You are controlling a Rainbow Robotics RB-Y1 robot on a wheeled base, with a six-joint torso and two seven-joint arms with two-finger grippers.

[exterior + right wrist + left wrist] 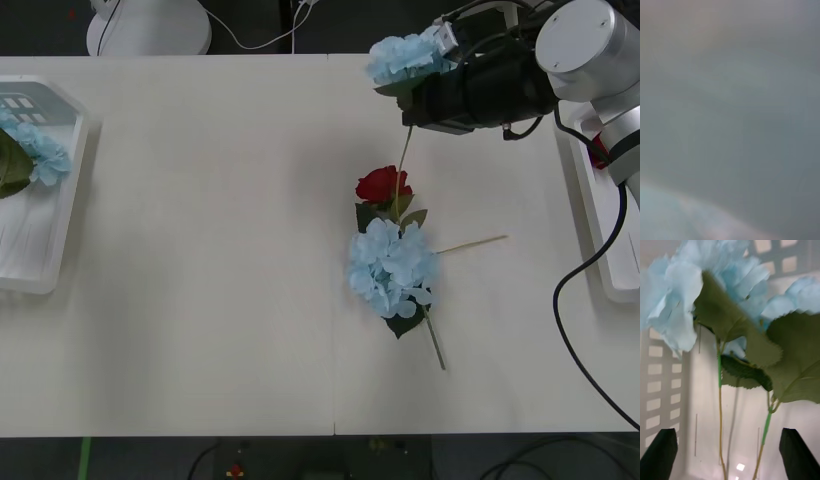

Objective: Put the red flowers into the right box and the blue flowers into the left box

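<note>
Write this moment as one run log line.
right claw: shut on held blue flower, raised | left claw: open at left box, boxed blue flowers inside | table: red flower, loose blue flower

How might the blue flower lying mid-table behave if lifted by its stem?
Probably light: the blue flower is mostly fluffy petals. Its thin stem may bend, letting the big head droop. It lies against the red rose, which could get dragged.

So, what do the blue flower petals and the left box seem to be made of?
The blue flowers look like thin matte fabric or paper: the petal edges are frayed and flat, and the leaves have an even, cut saw-tooth edge. This suggests artificial blooms. The left box looks like white, slightly translucent plastic with a smooth raised rim and moulded slots.
</note>
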